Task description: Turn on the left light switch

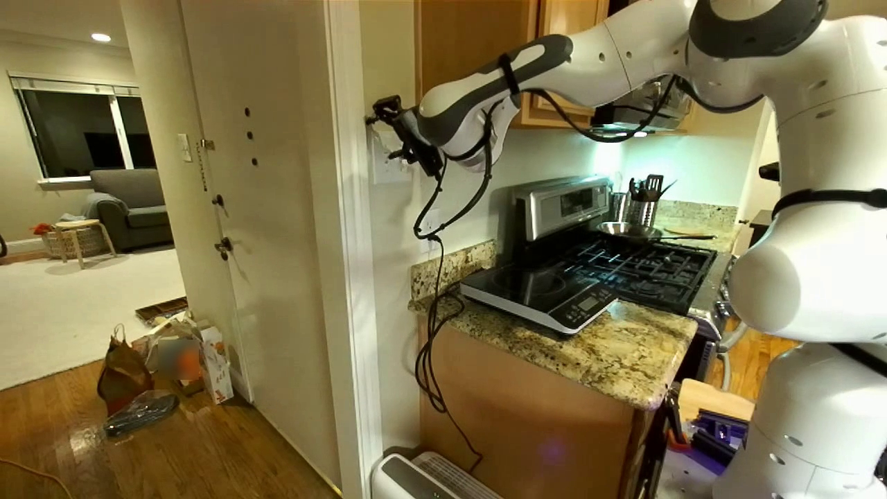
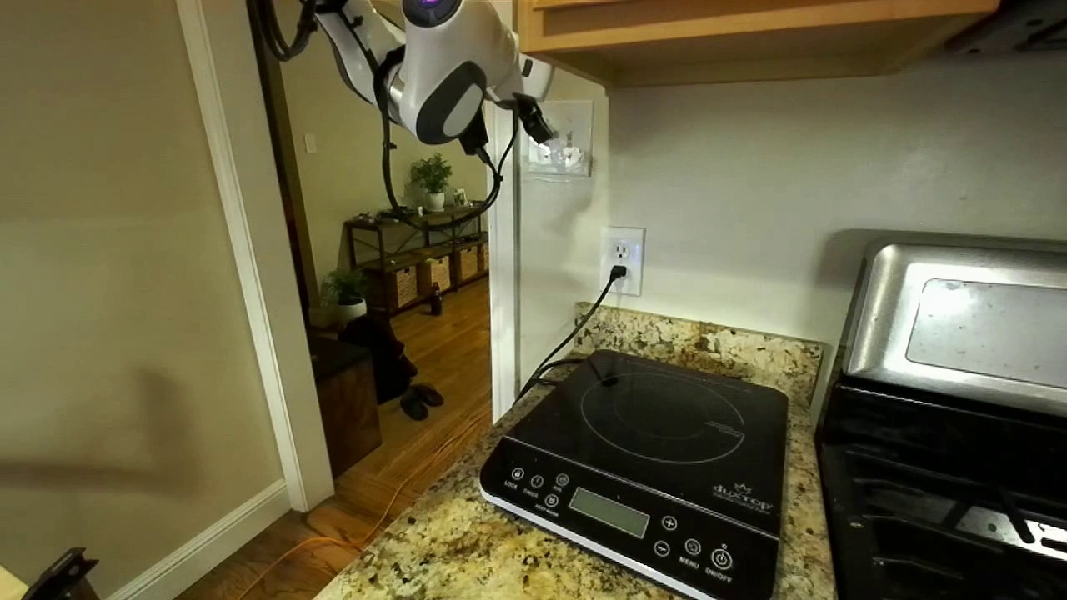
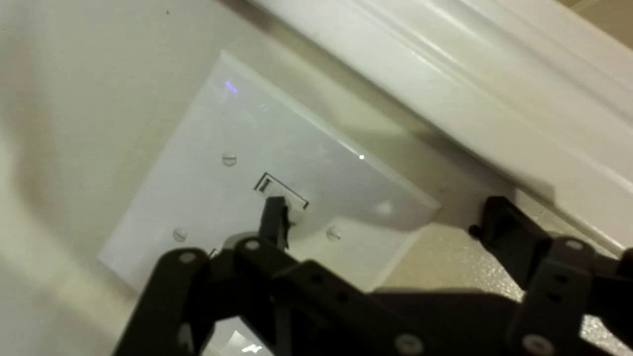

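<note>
A white switch plate (image 3: 296,148) is on the wall beside the door frame. It also shows in both exterior views (image 1: 388,170) (image 2: 580,125). The left light switch (image 3: 298,213), nearer the frame, is a pale toggle in a dark-edged slot, partly hidden by a finger. Another switch on the plate is mostly hidden behind the gripper. My gripper (image 3: 385,212) is open and empty, fingers wide apart. One fingertip is over the left switch; I cannot tell if it touches. The other finger is past the plate's edge near the frame. The gripper also shows in both exterior views (image 1: 385,137) (image 2: 538,125).
The white door frame (image 3: 445,84) runs close beside the plate. A wooden upper cabinet (image 1: 471,41) hangs right of the gripper. Below are an induction cooktop (image 2: 658,417) on a granite counter (image 1: 644,346) and a plugged wall outlet (image 2: 623,250). A black cable loop hangs from the wrist.
</note>
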Controlling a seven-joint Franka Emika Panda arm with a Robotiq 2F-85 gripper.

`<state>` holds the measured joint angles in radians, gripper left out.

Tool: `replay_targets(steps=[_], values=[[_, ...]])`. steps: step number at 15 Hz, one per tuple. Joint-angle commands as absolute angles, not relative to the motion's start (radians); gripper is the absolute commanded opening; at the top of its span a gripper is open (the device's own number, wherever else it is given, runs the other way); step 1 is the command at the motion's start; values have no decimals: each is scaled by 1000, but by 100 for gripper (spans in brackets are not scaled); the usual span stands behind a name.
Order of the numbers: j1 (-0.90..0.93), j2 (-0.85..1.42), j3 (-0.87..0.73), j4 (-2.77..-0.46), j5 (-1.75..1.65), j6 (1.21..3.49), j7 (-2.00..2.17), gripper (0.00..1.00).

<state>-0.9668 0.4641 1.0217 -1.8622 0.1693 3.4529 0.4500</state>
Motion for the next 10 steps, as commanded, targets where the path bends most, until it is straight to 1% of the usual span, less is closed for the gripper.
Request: replay_targets(steps=[1,6,8,10], values=[[-1109,386,1175,-1982,187,3408,513,100],[-1286,240,1345,-2134,260,3262,546,100],[-1324,130,1372,-2182,350,3217,524,100],[-1371,38,1402,-2219,352,3155,553,100]])
